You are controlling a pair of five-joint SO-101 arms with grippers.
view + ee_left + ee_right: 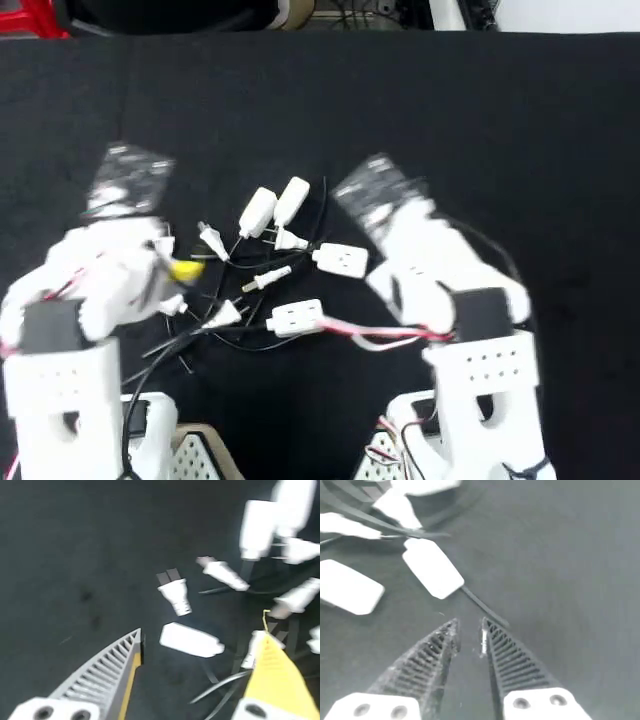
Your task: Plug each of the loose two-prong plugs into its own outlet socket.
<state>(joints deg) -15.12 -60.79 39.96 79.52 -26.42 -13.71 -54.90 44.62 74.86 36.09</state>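
Two white outlet sockets (340, 260) (297, 317) lie mid-table among black cables. Loose white two-prong plugs (212, 240) (268, 277) (225, 315) lie to their left. My left gripper (182, 270), with one yellow finger, hovers at the left edge of the pile. In the left wrist view it (202, 632) is open, with a small white piece (190, 640) on the cloth below the gap and a plug (174, 592) just beyond. My right gripper (469, 625) is shut but for a thin slit, holding nothing, above bare cloth close to a white block (432, 567).
Two more white outlet sockets, turned face away, lie at the far side of the pile. A red and white cable (385, 335) runs from the right arm (430, 270) over the nearest socket. Black cloth stretches bare beyond the pile and to both sides.
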